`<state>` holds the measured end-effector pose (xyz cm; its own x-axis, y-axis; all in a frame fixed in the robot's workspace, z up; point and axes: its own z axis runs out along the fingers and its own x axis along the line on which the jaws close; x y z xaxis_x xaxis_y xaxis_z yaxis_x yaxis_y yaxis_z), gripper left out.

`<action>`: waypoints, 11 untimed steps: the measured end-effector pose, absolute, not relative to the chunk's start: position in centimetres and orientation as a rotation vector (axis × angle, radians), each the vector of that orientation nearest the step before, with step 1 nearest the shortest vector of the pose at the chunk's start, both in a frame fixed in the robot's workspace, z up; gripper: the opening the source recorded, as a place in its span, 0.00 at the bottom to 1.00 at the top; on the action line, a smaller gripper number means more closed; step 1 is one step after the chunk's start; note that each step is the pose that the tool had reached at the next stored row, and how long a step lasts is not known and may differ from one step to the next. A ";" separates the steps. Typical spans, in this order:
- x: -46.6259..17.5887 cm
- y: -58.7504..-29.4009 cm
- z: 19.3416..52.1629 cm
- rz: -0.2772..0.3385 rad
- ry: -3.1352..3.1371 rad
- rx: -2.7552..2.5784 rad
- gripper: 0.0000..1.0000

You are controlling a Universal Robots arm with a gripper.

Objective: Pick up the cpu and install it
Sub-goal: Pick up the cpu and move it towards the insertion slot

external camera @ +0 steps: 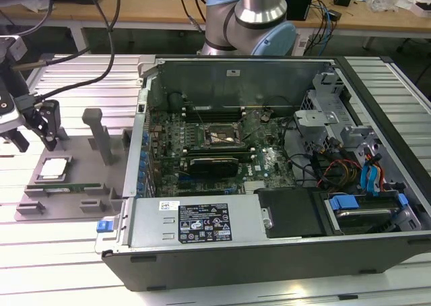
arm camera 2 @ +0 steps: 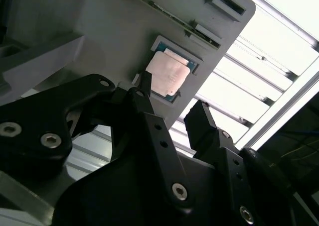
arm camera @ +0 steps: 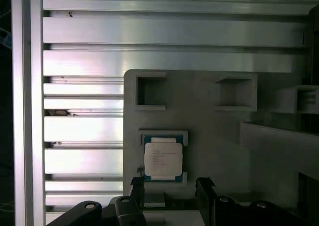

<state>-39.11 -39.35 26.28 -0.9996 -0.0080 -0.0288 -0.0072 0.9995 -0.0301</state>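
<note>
In the exterior view we see the gripper [external camera: 35,141], empty and spread wide, with the cpu [external camera: 54,169] near it, toward five o'clock.

The arm [external camera: 259,6] stands at the rear of the exterior view as a silver tube above pale blue joint caps. The gripper [external camera: 32,132] sits at the exterior view's far left and points downward. Its two black fingers [external camera: 48,123] are spread, with a clear gap between them and nothing clamped. In the second wrist view the gripper [arm camera 2: 172,99] shows black linkage bars with bolted pivots. In the first wrist view the gripper [arm camera: 170,186] has its fingertips [arm camera: 204,185] separated.
</note>
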 end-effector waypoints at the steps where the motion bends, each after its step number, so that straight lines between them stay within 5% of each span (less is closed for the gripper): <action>1: -39.1 -39.3 26.2 -0.047 3.112 -0.012 0.55; 11: -39.1 -39.3 25.3 -0.047 3.112 -0.012 0.55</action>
<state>-39.11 -39.35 25.26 -0.9996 -0.0080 -0.0289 -0.0072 0.9995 -0.0301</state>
